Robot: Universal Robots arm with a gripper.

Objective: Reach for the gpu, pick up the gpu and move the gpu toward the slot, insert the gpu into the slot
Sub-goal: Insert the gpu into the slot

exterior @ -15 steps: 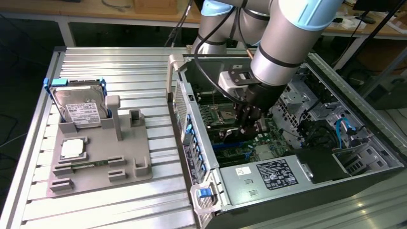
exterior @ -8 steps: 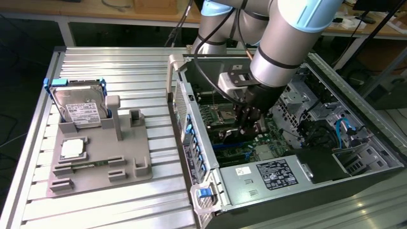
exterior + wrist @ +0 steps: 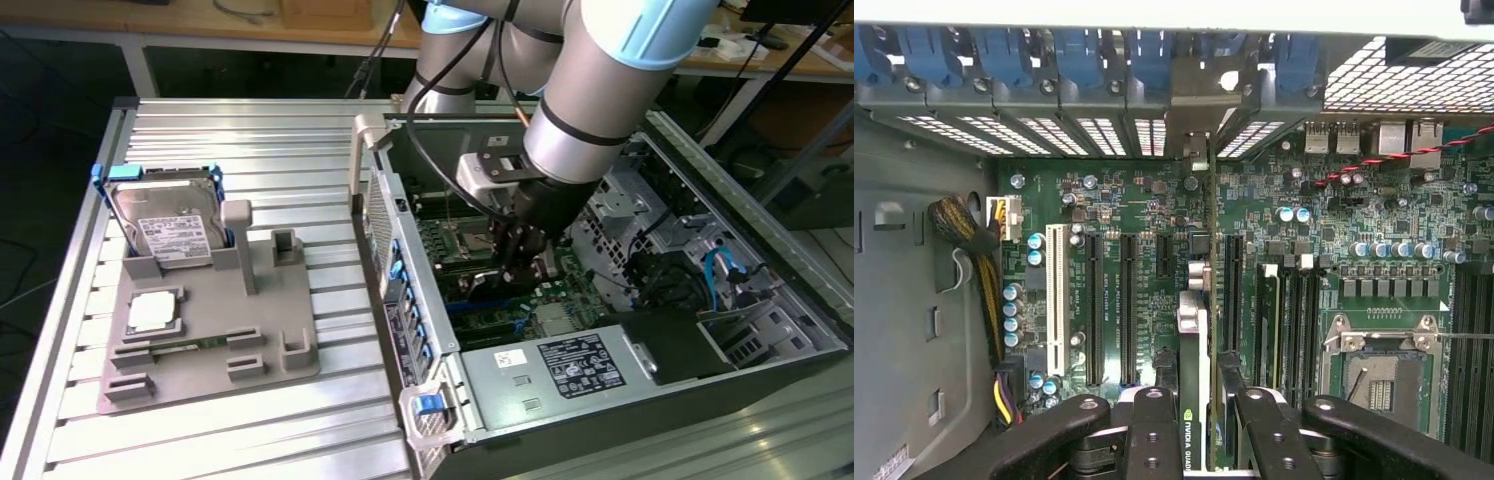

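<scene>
My gripper (image 3: 523, 268) reaches down inside the open computer case (image 3: 747, 300), over the green motherboard (image 3: 461, 250). In the wrist view the gpu (image 3: 1196, 330) stands on edge between my black fingers (image 3: 1152, 430), and the gripper (image 3: 1199, 445) is shut on it. The card's thin edge runs straight across the motherboard (image 3: 1324, 215) between two long black slots (image 3: 1127, 310), in line with them. Its silvery end bracket (image 3: 1199, 110) reaches the row of rear openings in the case wall. The slot right under the card is hidden by the card itself, so I cannot tell whether the card is seated.
A grey fixture plate (image 3: 214, 340) on the ribbed table holds a silver hard drive (image 3: 167, 225) and a small processor chip (image 3: 154, 310). Inside the case are the power supply (image 3: 574, 365), a processor socket (image 3: 1384, 370), a white slot (image 3: 1057, 300) and a cable bundle (image 3: 964, 230).
</scene>
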